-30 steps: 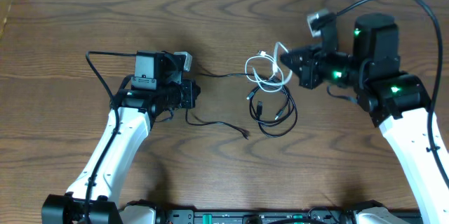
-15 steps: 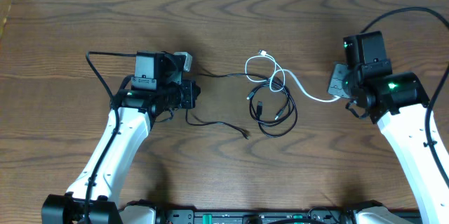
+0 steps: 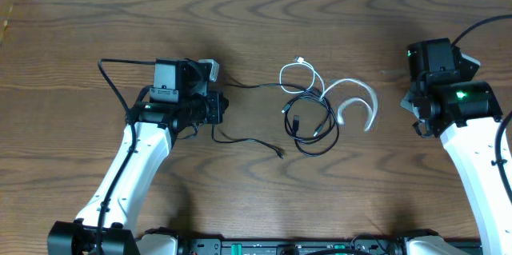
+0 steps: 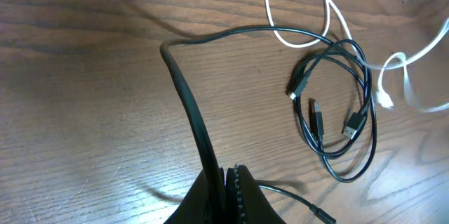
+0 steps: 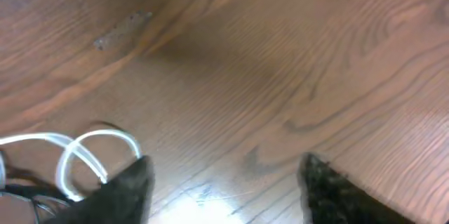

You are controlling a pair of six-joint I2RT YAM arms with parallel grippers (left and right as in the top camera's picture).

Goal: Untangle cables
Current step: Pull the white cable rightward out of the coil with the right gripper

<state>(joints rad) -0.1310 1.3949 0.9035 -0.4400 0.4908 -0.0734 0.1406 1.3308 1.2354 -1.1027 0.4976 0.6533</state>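
where the two arms face each other across the wooden table (image 3: 256,15), the left arm (image 3: 136,159) stands at one side and the right arm (image 3: 472,143) at the other, well apart. the cables (image 3: 310,115) lie in a small tangle between them, near mid-table. left gripper (image 4: 228,185): clenched on a black cord (image 4: 184,87), which runs from the closed fingers up to the tangle. right gripper (image 5: 224,182): released, fingers spread, nothing between them, clear of the tangle. a black coil (image 4: 361,104) lies flat, with a white cord (image 3: 350,84) crossing it; the white cord's right-hand loops appear blurred. small plug ends (image 4: 316,119) lie inside the coil.
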